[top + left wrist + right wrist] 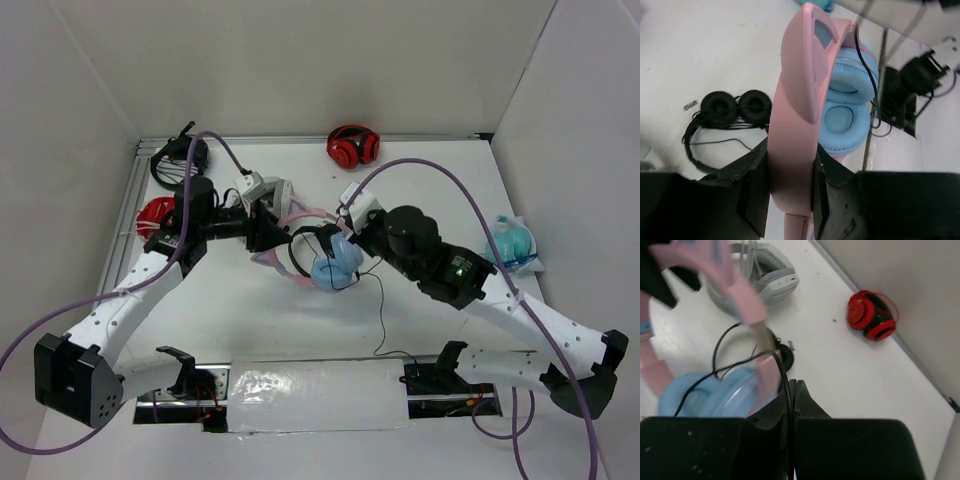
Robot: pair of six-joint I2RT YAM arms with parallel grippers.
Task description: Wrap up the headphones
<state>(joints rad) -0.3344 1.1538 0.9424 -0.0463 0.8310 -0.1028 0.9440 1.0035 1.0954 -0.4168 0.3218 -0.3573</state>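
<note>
The left wrist view shows the small black on-ear headphones (pixel 725 110), lying flat beyond the left claw (pixel 790 165) and to its left. Only the right wrist view shows the dark cable (pixel 785 365) running into the seam of the right claw (pixel 792 385). Beyond that claw a grey headset (pixel 762 275) lies to the left and red headphones (pixel 872 315) lie to the right, near the wall. The overhead view alone shows the cable's loose tail trailing toward the arm bases.

The table (pixel 430 180) is white, boxed in by plain pale walls (pixel 300 60).

The left claw is clamped tight on the pink headband (pixel 790 115) of the cat-ear headphones (pixel 335 265), which sit between the two claws. Their blue ear cups (pixel 842 117) are just beyond its fingers. The right claw is fully closed, pinching the cable.
</note>
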